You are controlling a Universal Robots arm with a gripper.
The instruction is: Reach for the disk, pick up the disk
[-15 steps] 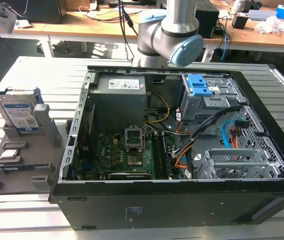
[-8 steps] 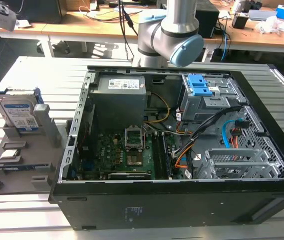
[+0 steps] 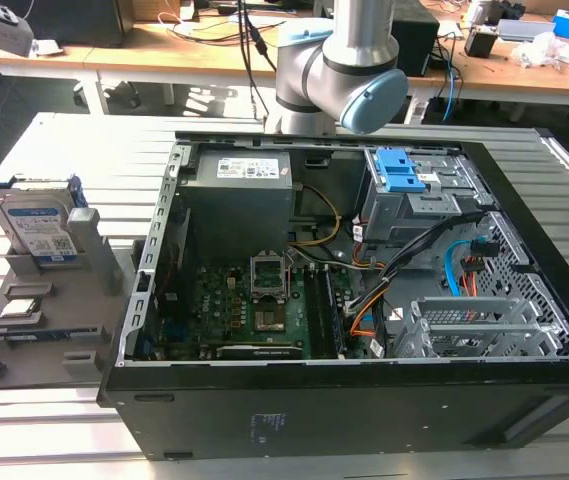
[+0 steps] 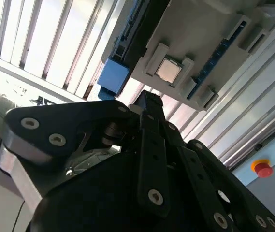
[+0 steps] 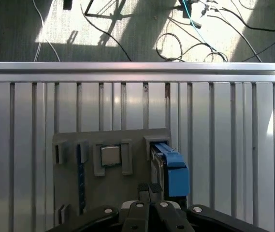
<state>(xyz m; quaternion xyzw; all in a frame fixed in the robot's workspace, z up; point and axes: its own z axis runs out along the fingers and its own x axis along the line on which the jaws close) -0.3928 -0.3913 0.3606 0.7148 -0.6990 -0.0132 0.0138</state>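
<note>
The disk (image 3: 36, 222) stands upright on its edge in a slot of the grey holder (image 3: 54, 300), at the exterior view's left on the slatted table. Its silver face with the white-and-blue label shows there. In the first wrist view the disk (image 5: 175, 174) appears edge-on, as a blue frame. My gripper (image 5: 149, 187) hovers high over the holder (image 5: 108, 193), beside the disk and apart from it. Its black fingers (image 4: 149, 116) sit together with nothing between them. The disk's blue corner (image 4: 112, 76) lies just past the fingertips.
A square processor chip (image 5: 110, 155) rests in the holder beside the disk. The open black computer case (image 3: 364, 300) takes up the table's middle and the exterior view's right. A red button (image 4: 262, 169) sits on a panel past the table edge. Cables (image 5: 185, 43) lie on the floor past the table edge.
</note>
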